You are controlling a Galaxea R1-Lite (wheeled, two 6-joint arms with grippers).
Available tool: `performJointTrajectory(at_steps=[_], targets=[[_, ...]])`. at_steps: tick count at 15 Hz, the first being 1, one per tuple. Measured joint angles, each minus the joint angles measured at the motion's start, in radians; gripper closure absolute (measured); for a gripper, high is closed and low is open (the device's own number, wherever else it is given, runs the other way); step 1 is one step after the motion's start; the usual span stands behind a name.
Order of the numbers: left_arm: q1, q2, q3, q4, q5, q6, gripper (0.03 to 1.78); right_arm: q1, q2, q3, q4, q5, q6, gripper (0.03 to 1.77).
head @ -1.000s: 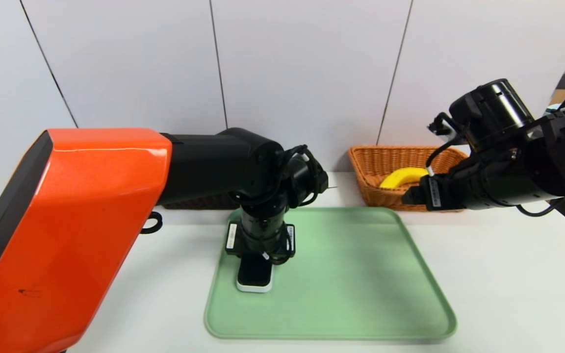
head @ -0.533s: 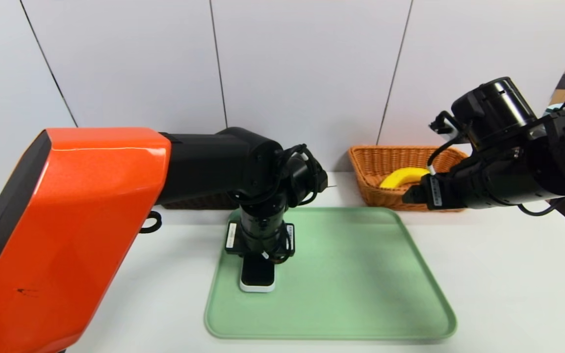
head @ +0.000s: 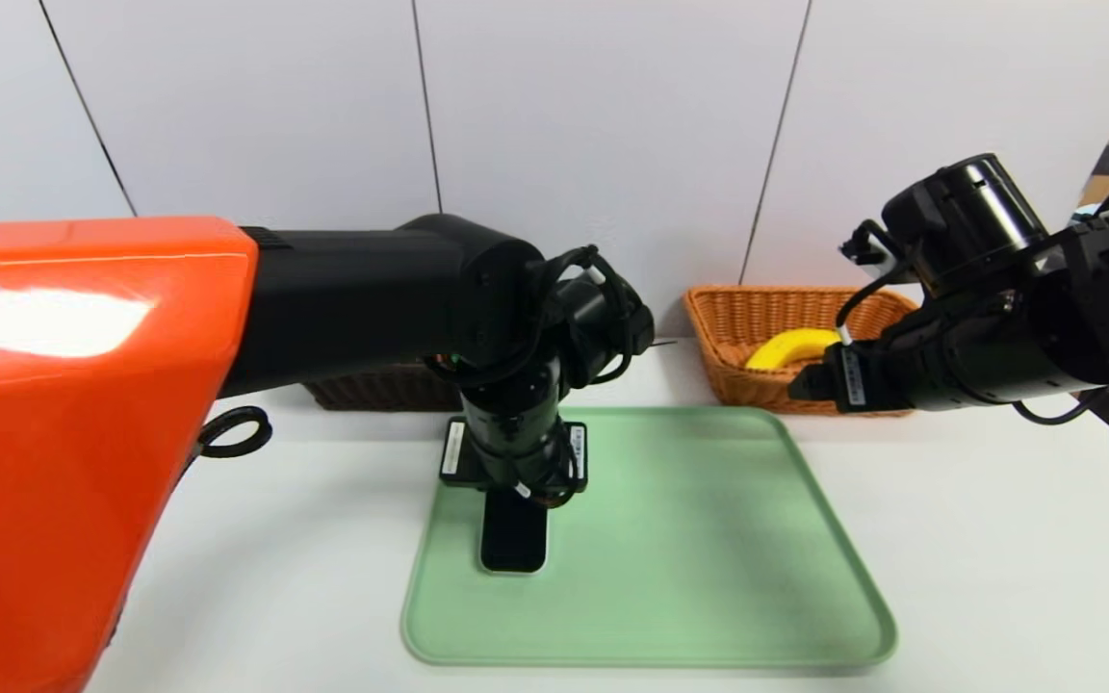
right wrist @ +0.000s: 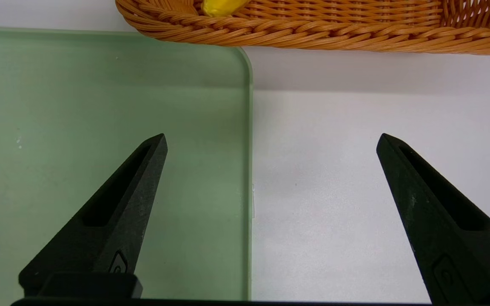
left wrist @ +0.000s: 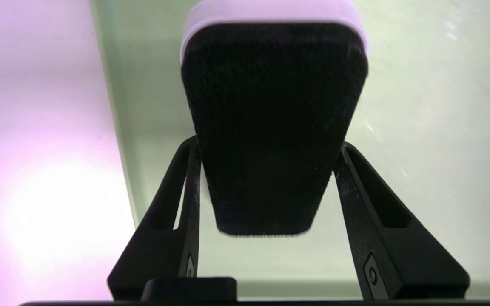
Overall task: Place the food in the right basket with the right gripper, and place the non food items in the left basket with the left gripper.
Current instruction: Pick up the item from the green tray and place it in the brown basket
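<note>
My left gripper (left wrist: pixel 268 142) is shut on the flat black slab (head: pixel 514 541), one finger on each long side, over the left part of the green tray (head: pixel 709 558). The slab hangs tilted below the wrist, its white base (left wrist: pixel 270 10) at the far end; whether its low end still touches the tray I cannot tell. The dark brown left basket (head: pixel 381 390) is mostly hidden behind the left arm. The yellow banana (head: pixel 790 346) lies in the orange-tan right basket (head: pixel 709 318). My right gripper (head: pixel 810 383) hovers open and empty just in front of that basket, over the tray's right edge (right wrist: pixel 248 170).
The white table (head: pixel 997 577) lies around the tray. The left arm's orange shell (head: pixel 54 433) fills the left foreground. A wall of white panels stands right behind both baskets.
The left gripper has shut on the slab and risen a little, tipping the slab up from lying flat. The left arm's shell has swung higher. The right arm has barely moved.
</note>
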Motion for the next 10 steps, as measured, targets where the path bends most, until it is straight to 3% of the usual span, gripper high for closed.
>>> performJointTrajectory(at_steps=[6, 10], targets=[[-0.030, -0.054, 0.000, 0.004, 0.001, 0.007, 0.87, 0.000, 0.000, 0.001, 0.000, 0.000, 0.000, 0.10], [-0.032, -0.073, 0.000, 0.004, 0.002, 0.008, 0.98, 0.000, 0.000, 0.002, 0.000, 0.000, 0.001, 0.10]])
